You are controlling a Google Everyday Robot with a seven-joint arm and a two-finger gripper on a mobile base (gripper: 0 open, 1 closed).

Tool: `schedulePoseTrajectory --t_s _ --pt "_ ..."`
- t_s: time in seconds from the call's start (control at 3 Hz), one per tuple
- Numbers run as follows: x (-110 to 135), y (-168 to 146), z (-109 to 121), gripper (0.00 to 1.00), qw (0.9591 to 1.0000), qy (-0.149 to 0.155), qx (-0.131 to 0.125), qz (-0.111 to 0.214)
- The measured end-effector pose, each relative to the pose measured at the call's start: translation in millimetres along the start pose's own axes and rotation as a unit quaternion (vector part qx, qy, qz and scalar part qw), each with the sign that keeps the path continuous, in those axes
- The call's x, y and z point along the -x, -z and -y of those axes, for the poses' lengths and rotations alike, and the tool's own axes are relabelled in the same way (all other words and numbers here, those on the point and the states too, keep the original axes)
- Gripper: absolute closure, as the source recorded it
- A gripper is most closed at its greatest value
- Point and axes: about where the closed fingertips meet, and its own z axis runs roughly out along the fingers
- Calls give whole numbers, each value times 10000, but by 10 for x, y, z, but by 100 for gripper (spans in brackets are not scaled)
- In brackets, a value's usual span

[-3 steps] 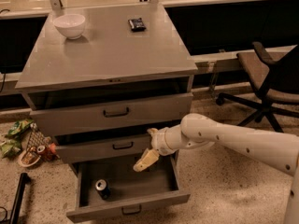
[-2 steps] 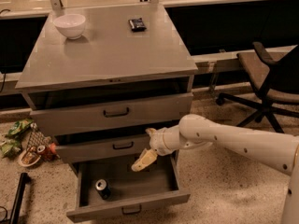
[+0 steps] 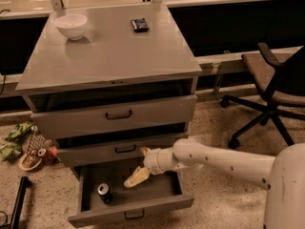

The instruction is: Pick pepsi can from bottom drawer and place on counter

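One pepsi can [image 3: 105, 192] stands upright near the front-left corner of the open bottom drawer [image 3: 133, 209]. My gripper [image 3: 137, 177] hangs over the drawer's middle, so the can lies leftward and frontward. Whether I'm parted or closed, I cannot tell.

Hand [image 3: 137, 177] over bottom drawer [image 3: 157, 208] (can [image 3: 105, 193] inside)

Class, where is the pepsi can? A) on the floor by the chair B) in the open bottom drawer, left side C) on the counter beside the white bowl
B: the pepsi can sits at the left of the bottom drawer, the gripper over the drawer to its right, apart.
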Motion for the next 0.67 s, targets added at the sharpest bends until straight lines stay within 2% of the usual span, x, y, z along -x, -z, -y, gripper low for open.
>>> schedulePoseTrajectory --t_s 0.33,0.67 --pt "-342 -501 78 0 9998 -186 68 84" --pt "-451 -615 54 0 9995 -289 121 98"
